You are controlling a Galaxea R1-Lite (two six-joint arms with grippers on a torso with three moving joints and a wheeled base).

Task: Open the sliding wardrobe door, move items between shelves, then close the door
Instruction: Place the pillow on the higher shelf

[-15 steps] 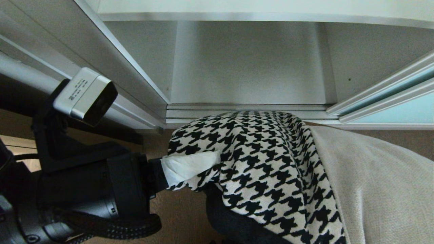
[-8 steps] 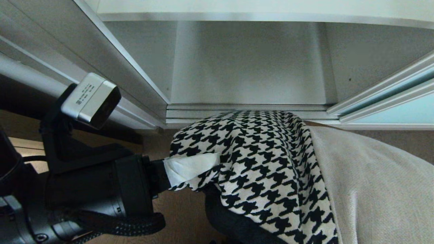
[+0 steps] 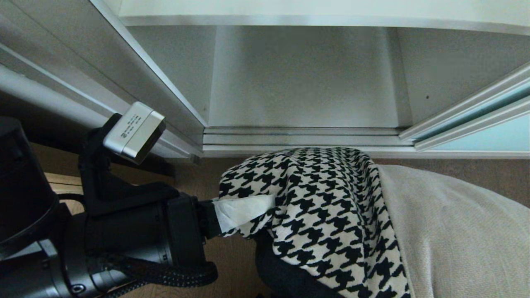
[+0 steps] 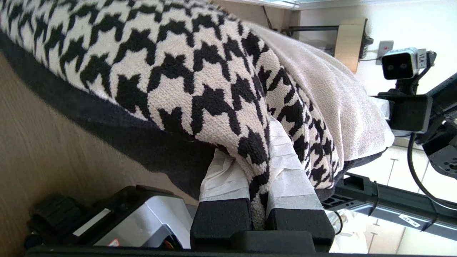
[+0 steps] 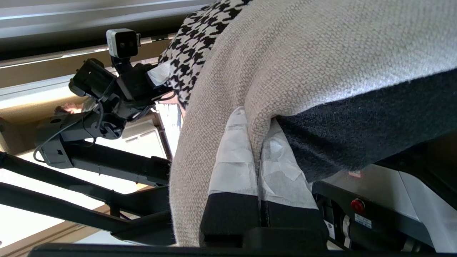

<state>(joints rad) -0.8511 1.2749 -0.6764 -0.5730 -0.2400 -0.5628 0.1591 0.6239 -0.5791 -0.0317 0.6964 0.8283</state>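
Note:
The patchwork cushion (image 3: pixel 331 215) hangs in front of the open wardrobe, houndstooth patch to the left, beige patch to the right, dark grey back underneath. My left gripper (image 3: pixel 244 209) is shut on its houndstooth edge; the left wrist view shows the gripper (image 4: pixel 250 142) with fabric pinched between the white-taped fingers (image 4: pixel 285 171). My right gripper (image 5: pixel 255 121) is shut on the beige edge (image 5: pixel 321 46) and is outside the head view. The sliding wardrobe door (image 3: pixel 492 134) stands pushed aside at the right. A bare white shelf (image 3: pixel 302 82) lies beyond the cushion, another shelf's (image 3: pixel 314 10) edge above it.
Silver floor tracks (image 3: pixel 302 136) run along the wardrobe's front just beyond the cushion. A grey framed panel (image 3: pixel 136 74) slants along the left, close to my left arm's camera (image 3: pixel 134 132). Wooden floor (image 3: pixel 232 256) lies below. My base (image 5: pixel 357 205) is near the right gripper.
The cushion has drawn back from the wardrobe, uncovering the floor tracks. My left gripper, still shut on it, has shifted right and nearer in the head view.

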